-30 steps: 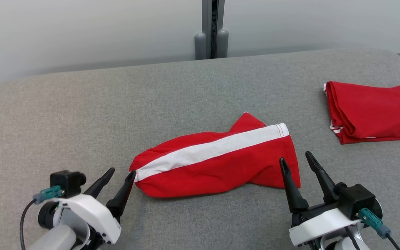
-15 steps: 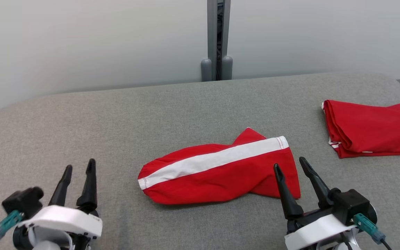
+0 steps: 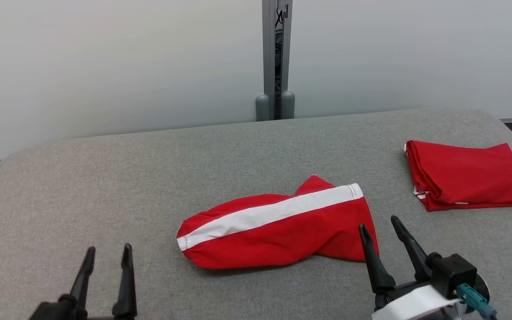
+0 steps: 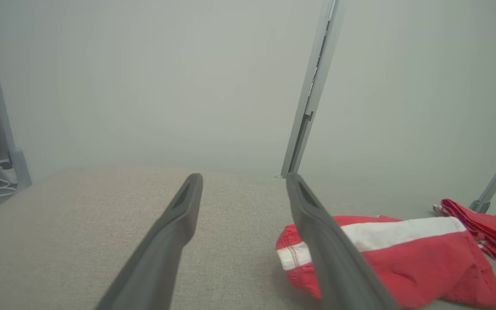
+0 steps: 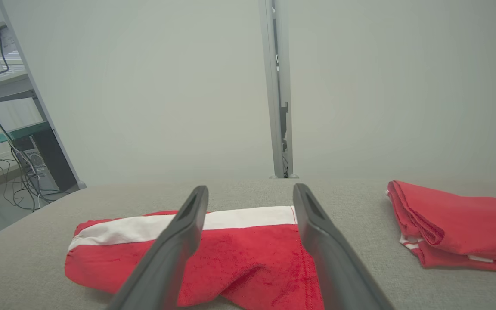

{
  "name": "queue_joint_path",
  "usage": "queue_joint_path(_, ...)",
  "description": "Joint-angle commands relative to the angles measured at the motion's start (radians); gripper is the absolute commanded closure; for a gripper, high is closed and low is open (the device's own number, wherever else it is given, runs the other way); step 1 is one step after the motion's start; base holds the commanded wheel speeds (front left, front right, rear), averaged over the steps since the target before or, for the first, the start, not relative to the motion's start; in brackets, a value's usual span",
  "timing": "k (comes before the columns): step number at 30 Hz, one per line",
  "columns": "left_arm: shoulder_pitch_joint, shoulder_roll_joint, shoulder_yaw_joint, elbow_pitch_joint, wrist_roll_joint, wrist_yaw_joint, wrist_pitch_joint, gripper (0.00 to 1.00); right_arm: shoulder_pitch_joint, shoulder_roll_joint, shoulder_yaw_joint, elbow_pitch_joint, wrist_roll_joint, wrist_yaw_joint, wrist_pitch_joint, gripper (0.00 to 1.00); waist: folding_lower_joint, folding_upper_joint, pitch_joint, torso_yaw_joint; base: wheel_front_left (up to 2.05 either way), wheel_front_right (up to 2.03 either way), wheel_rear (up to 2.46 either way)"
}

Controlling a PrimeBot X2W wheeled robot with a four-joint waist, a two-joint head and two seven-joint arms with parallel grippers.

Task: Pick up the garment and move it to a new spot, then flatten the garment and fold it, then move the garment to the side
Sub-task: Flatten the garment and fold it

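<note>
Where garment (image 3: 278, 231) lies, grey cushion (image 3: 149, 178); pale wall (image 3: 105, 66) behind.

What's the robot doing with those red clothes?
It's a robot folding clothes. A red garment with a white stripe lies in the middle of the gray surface, and both the left gripper and right gripper sit open near it, holding nothing. Another folded red garment rests off to the right.
</note>
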Motion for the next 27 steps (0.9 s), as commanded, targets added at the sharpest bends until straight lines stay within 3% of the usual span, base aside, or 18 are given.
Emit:
queue_joint_path(1, 0.018, -0.005, -0.004, -0.002, 0.057, -0.004, -0.003, 0.00, 0.018, -0.007, -0.009, 0.010, -0.002, 0.000, -0.001, 0.00, 0.0000, 0.0000, -0.003, 0.001, 0.00, 0.00, 0.00)
queue_joint_path(4, 0.047, -0.026, 0.005, 0.007, 0.116, -0.016, -0.003, 0.00, 0.034, -0.006, -0.016, 0.017, -0.006, 0.000, -0.001, 0.00, 0.0000, 0.0000, -0.007, 0.005, 0.00, 0.00, 0.00)
queue_joint_path(12, 0.059, -0.052, 0.016, 0.076, 0.108, -0.050, -0.003, 0.00, 0.053, -0.006, -0.015, 0.029, 0.001, 0.000, -0.001, 0.00, 0.0000, 0.0000, -0.012, 0.011, 0.00, 0.00, 0.00)
queue_joint_path(27, 0.031, -0.055, 0.002, 0.082, 0.111, -0.048, -0.003, 0.00, 0.048, -0.006, -0.010, 0.030, 0.006, 0.000, -0.001, 0.00, 0.0000, 0.0000, -0.010, 0.014, 0.00, 0.00, 0.00)
